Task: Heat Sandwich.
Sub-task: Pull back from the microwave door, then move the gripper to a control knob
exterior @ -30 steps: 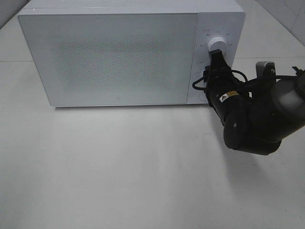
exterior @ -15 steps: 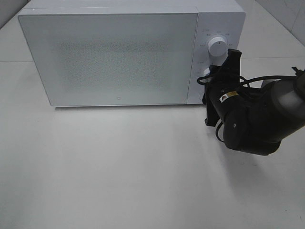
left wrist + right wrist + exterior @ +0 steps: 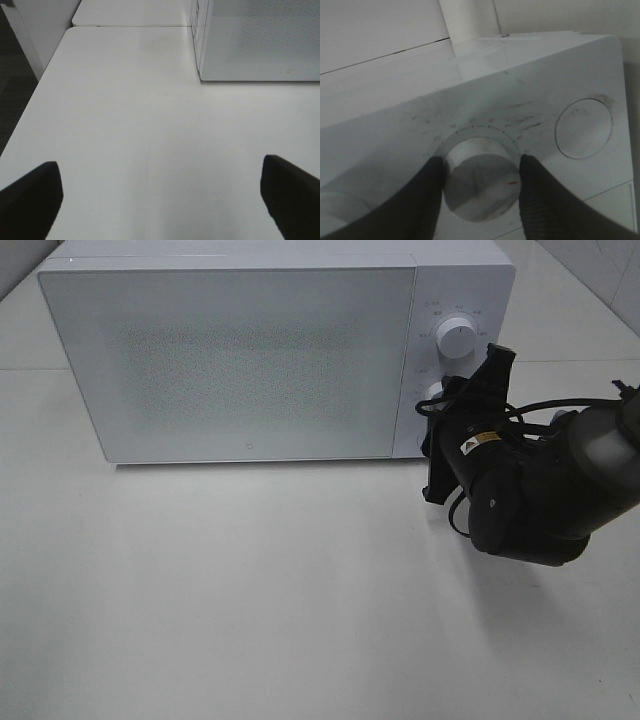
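The white microwave [image 3: 240, 360] stands at the back of the table with its door shut. The sandwich is hidden. My right gripper [image 3: 438, 397] is at the control panel, its two black fingers closed on either side of the lower dial knob [image 3: 481, 179], as the right wrist view shows. The knob's red mark points toward one finger [image 3: 540, 195]. The upper knob [image 3: 457, 338] is free. My left gripper [image 3: 160, 200] is open and empty over bare table, left of the microwave's front corner [image 3: 200, 75].
A round button [image 3: 583, 128] sits on the panel beside the gripped knob. The right arm's dark bulk [image 3: 540, 490] hangs over the table in front of the microwave's right end. The table edge [image 3: 30, 105] runs along my left side.
My right gripper has rolled clockwise at the lower knob, from upright to tilted, and the upper knob has stayed in sight. The left arm shows no earlier frame.
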